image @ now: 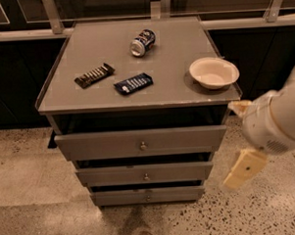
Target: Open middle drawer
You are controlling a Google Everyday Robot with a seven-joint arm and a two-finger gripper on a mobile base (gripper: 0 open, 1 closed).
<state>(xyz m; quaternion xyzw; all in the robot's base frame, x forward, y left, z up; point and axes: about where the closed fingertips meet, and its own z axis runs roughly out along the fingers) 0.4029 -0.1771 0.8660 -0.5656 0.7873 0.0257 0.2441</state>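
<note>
The grey cabinet has three flat-fronted drawers stacked one above the other. The middle drawer has a mid-sized front and one small round metal knob. It sits between the wider top drawer and the narrower bottom drawer. Its front looks close to the cabinet body. My gripper is cream-coloured and hangs below the white arm. It is to the right of the cabinet, level with the middle drawer and apart from it, holding nothing that I can see.
On the cabinet top lie a tipped can, a dark snack bar, a blue snack packet and a white bowl. A railing with dark panels runs behind. Speckled floor surrounds the cabinet.
</note>
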